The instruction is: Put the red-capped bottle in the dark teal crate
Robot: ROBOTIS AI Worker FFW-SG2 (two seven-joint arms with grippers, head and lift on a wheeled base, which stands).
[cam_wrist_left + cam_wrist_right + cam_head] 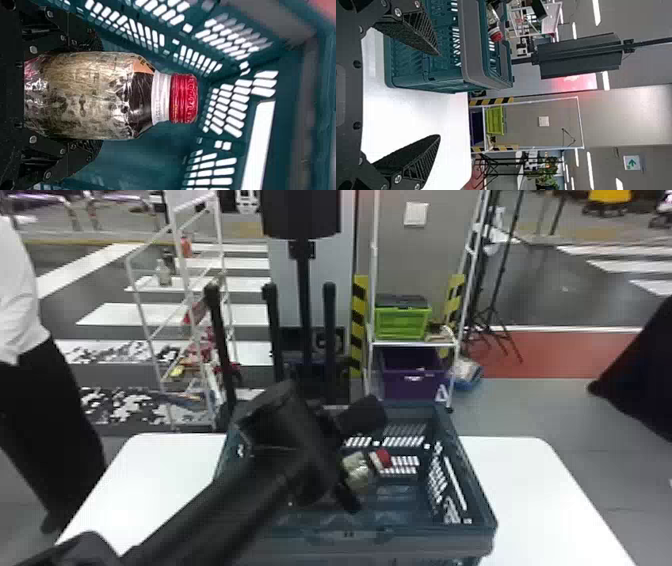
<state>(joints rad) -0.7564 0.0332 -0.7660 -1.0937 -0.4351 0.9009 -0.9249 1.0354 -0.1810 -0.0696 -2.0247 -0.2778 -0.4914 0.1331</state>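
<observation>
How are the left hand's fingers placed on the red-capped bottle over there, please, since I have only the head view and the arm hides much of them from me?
Observer: The left wrist view shows the bottle's body between the left hand's two fingers, one along each side.

Operator: Thank you, and could you tell me how the right hand's fingers stand?

Observer: In the right wrist view, the right hand has its two fingers wide apart, with nothing gripped between them.
</observation>
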